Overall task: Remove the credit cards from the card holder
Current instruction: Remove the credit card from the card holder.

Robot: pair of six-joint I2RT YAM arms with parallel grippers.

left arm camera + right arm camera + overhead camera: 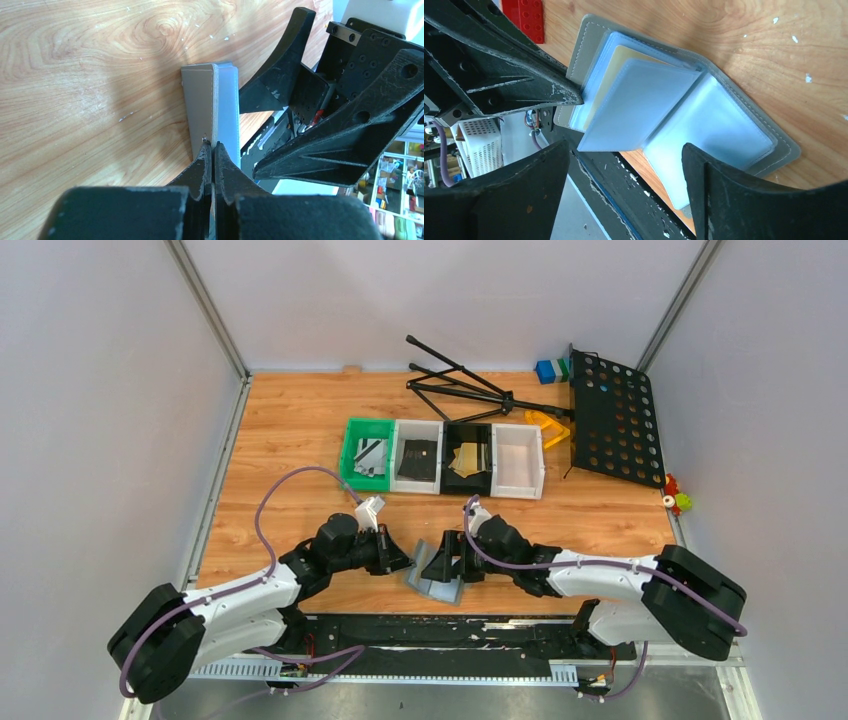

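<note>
The left gripper (211,149) is pinching the grey card holder (199,100), bottom middle. The right gripper (625,150) is hanging open above it.

The card holder (437,587) lies open at the near edge of the tabletop (290,440), hemmed in on both sides. The left tool (211,147) is clamped on its edge. The right tool (624,150) stands over it, jaws spread, one finger on either side of the raised clear sleeves (639,105). A red block (526,17) lies just beside one corner of the holder, by the left tool. Between the arms and the row of trays (518,490) runs a bare strip of wood, and there is more open wood left of the green tray. At the back right, a black music stand (615,420) lying flat blocks the corner, leaving only a narrow gap to the end tray.
</note>
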